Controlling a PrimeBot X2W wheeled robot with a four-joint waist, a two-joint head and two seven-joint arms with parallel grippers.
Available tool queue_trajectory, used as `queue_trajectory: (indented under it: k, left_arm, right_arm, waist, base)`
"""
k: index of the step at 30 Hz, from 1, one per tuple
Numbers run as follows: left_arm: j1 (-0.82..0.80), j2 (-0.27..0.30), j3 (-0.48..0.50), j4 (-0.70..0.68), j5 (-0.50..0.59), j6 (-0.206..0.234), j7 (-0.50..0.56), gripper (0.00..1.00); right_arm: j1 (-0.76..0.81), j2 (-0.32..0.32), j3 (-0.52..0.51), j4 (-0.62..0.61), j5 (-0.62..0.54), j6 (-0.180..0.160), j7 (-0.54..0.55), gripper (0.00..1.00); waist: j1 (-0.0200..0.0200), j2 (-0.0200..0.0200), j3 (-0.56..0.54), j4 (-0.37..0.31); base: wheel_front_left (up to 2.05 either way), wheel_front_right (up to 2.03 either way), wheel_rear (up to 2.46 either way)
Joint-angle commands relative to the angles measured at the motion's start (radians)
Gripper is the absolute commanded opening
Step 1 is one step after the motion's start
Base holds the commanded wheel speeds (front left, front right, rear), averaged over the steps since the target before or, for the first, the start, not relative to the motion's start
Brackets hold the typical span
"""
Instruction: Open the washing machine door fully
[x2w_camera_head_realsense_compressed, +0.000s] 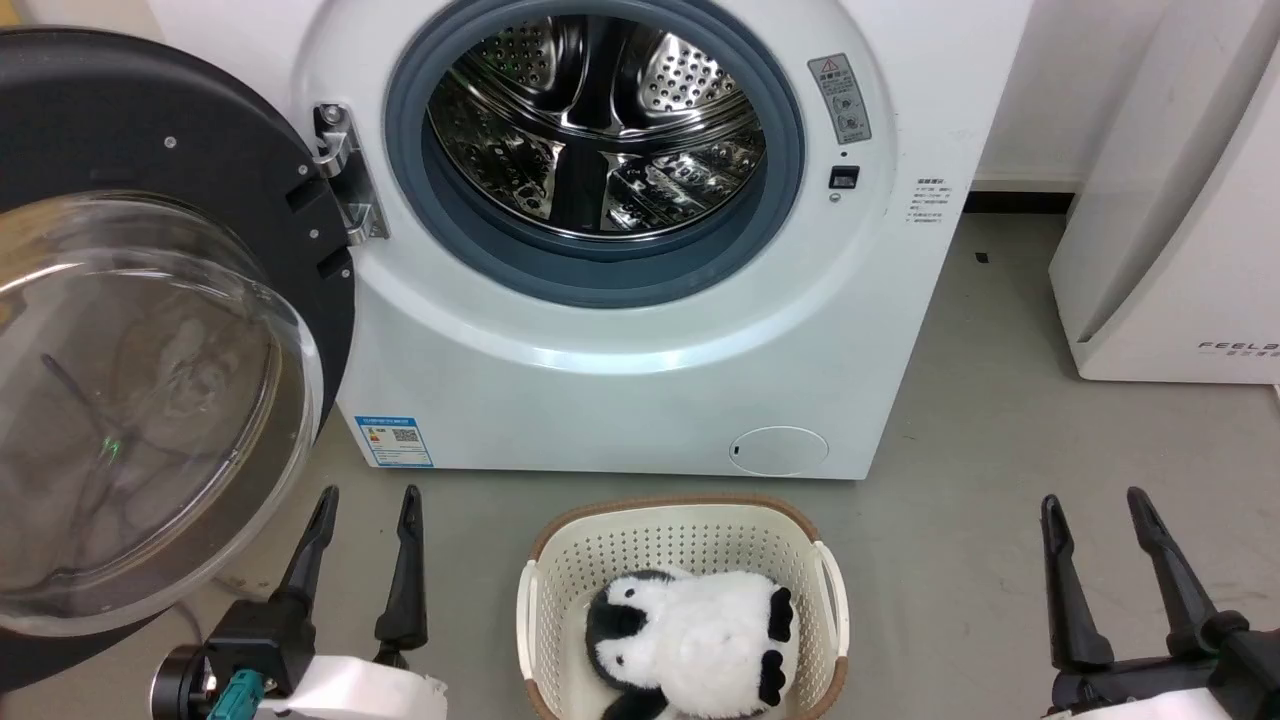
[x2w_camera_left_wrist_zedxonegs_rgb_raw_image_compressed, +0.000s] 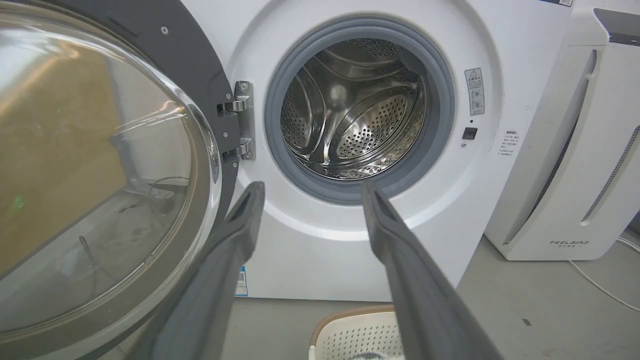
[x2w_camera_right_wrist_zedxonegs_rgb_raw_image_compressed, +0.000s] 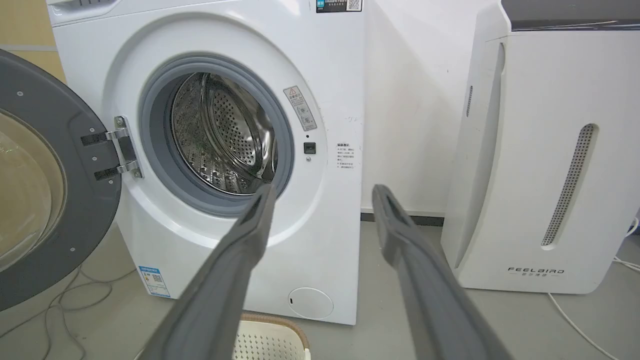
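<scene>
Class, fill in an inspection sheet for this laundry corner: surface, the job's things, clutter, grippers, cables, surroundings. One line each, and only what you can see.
Surface: grey floor, a small dark mark near the wall.
Job's things: washing machine door swung wide on its hinge, glass bowl facing out; washing machine with steel drum exposed.
Clutter: perforated basket on the floor before the machine, black-and-white plush toy inside.
Grippers: left gripper open, holding nothing; right gripper open, holding nothing.
Cables: thin cables on the floor under the door; white cable beside the appliance.
Surroundings: white FEELBIRD appliance right of the machine; white wall behind.
</scene>
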Motion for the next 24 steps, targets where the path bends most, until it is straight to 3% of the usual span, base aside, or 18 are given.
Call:
queue_trajectory:
  k: [1,3,4,24]
  left_arm:
    - [0.016,0.000,0.002,0.006,-0.006,0.009,0.002,1.00]
    - [0.021,0.000,0.003,0.017,-0.012,0.014,0.002,1.00]
    - [0.010,0.000,0.001,0.018,-0.008,0.011,0.000,0.00]
    - [0.009,0.000,-0.004,0.004,0.010,0.019,0.036,0.00]
  right_arm:
    - [0.016,0.003,0.005,0.005,0.007,0.001,-0.005,1.00]
    - [0.016,0.003,0.010,0.011,0.007,0.001,-0.005,1.00]
    - [0.001,0.000,0.009,0.009,0.003,0.000,0.000,0.00]
    - [-0.014,0.000,0.019,0.017,-0.010,0.000,0.036,0.00]
  waist:
    - [0.0001,0.0000,0.001,-0.003]
    - [0.0001,0.0000,0.002,-0.007]
    - [0.0001,0.0000,0.002,-0.007]
    - [0.0001,0.0000,0.001,-0.013]
  base:
    - [0.00,0.00,0.00]
    - [0.00,0.00,0.00]
    - [0.00,0.00,0.00]
    - [0.00,0.00,0.00]
